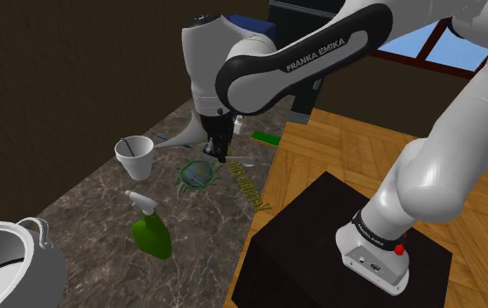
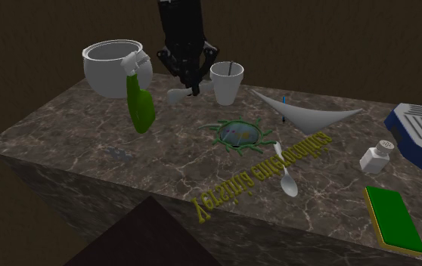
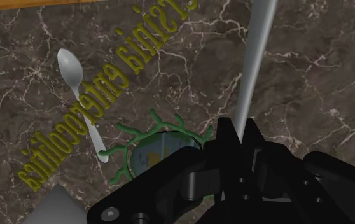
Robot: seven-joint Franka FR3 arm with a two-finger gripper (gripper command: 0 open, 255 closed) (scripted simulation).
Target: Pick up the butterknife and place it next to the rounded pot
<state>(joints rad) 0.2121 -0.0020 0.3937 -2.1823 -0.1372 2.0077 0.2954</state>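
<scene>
1. the end effector (image 3: pixel 240 130) is clamped tight on the butterknife (image 3: pixel 254 57), pinching it at one end, so the long grey blade juts out ahead of the fingers toward the desk (image 3: pixel 310 76). with so short a hold, the knife may pivot or slide out during a fast swing.
2. just under the end effector lie a green spiky-rimmed disc (image 3: pixel 146 151) and a spoon (image 3: pixel 81 95). if it travels low, the blade tip could snag either one.
3. farther out, a white cup (image 1: pixel 135 157) stands near the end effector and a green spray bottle (image 1: pixel 150 232) beyond it, both roughly toward the goal. the protruding blade could tip the tall bottle.
4. farthest, the rounded pot (image 1: pixel 6 262) sits well apart from the end effector. letting go too close could leave the knife against its wall; letting go too high could make it bounce away.
5. the wrist view gives the clasp itself, which the shoulder view hides behind the arm. the shoulder view lays out the path to the pot. the second exterior view adds a shaker (image 2: pixel 376 157) and a green pad (image 2: pixel 393 219) on the side away from the pot.
</scene>
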